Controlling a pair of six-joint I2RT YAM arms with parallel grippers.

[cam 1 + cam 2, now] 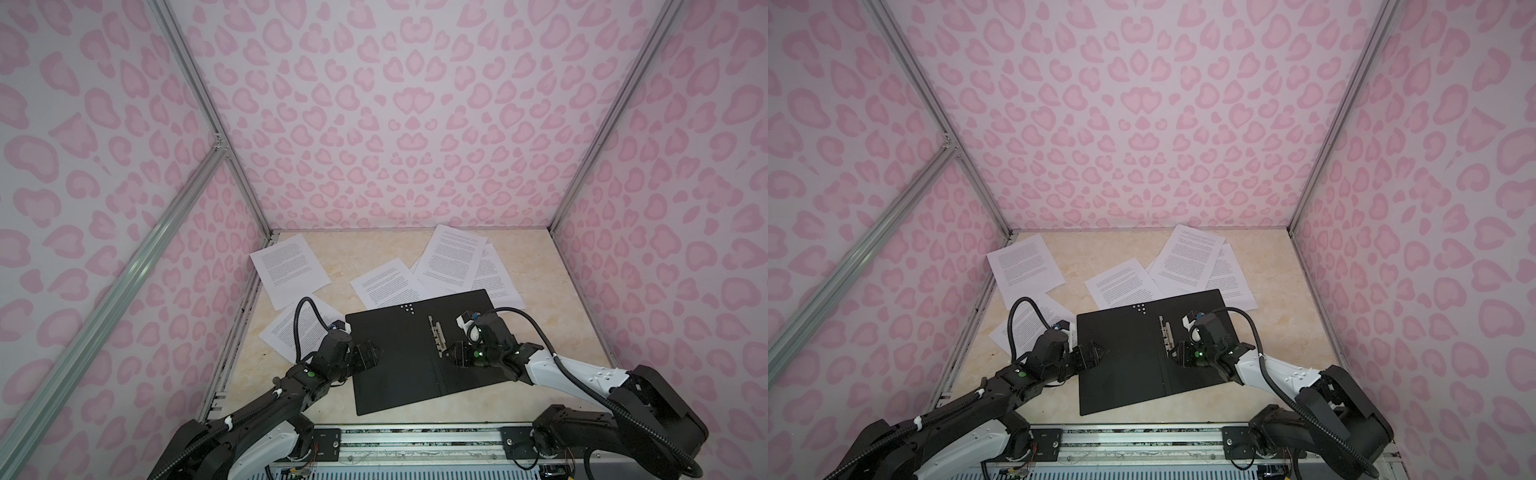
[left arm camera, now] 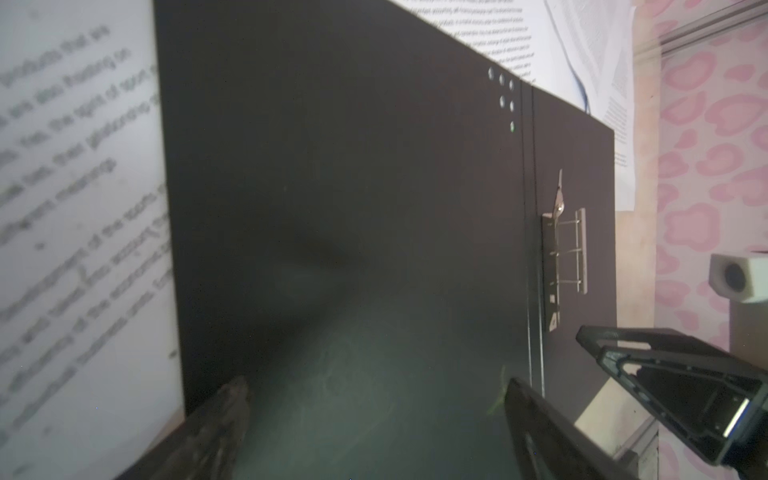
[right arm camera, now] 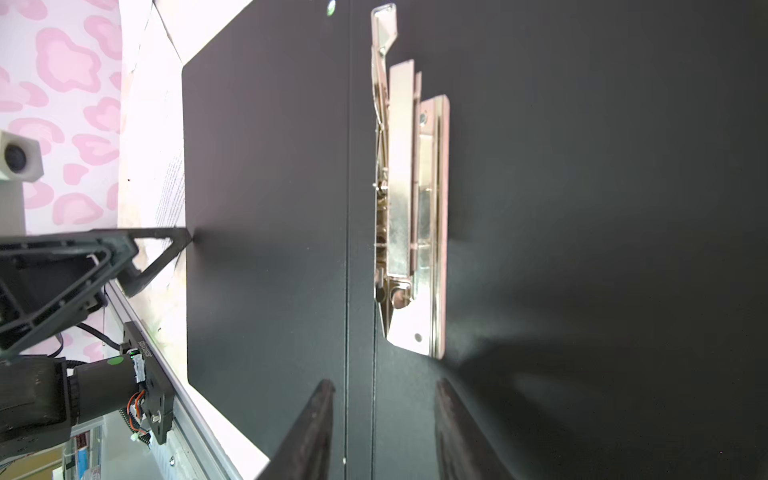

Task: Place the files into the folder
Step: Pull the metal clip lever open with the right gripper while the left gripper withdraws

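Open folder (image 1: 399, 374) (image 1: 1125, 374) lies flat on the worktop (image 1: 365, 253), black inside up. It is near the front edge, about mid-width, turned a little so its far right corner aims at the worktop's far right corner. The metal clip (image 1: 437, 334) sits on the right leaf just beside the fold. In the right wrist view the clip (image 3: 415, 208) is bare, no paper under it. A small cluster of pale dots (image 1: 406, 308) sits at the folder's far edge, next to the fold.

All files (image 1: 453, 257) lie outside the folder, none on the black inside. Five sheets can be counted (more may be stacked, cannot tell).
- The far-left sheet (image 1: 291, 270) is by the far left corner.
- The left-edge sheet (image 1: 291, 332) is right up against the folder's left side, under the left arm.
- The middle sheet (image 1: 390, 282) is at mid-width, its near end under the folder's far edge.
- Two overlapping sheets (image 1: 494, 274) lie toward the far right corner, their near ends tucked under the folder's far right corner.

The left hand (image 1: 375, 350) (image 2: 374, 395) has jaws spread wide with nothing between them, over the left leaf close to the folder's left edge. In the right wrist view one fingertip (image 3: 185, 241) sits right at that edge; whether it touches cannot be told.

The right hand (image 1: 446, 353) (image 3: 384, 390) has jaws partly apart and nothing gripped. It is over the fold at the near end of the clip; contact with the folder cannot be told.
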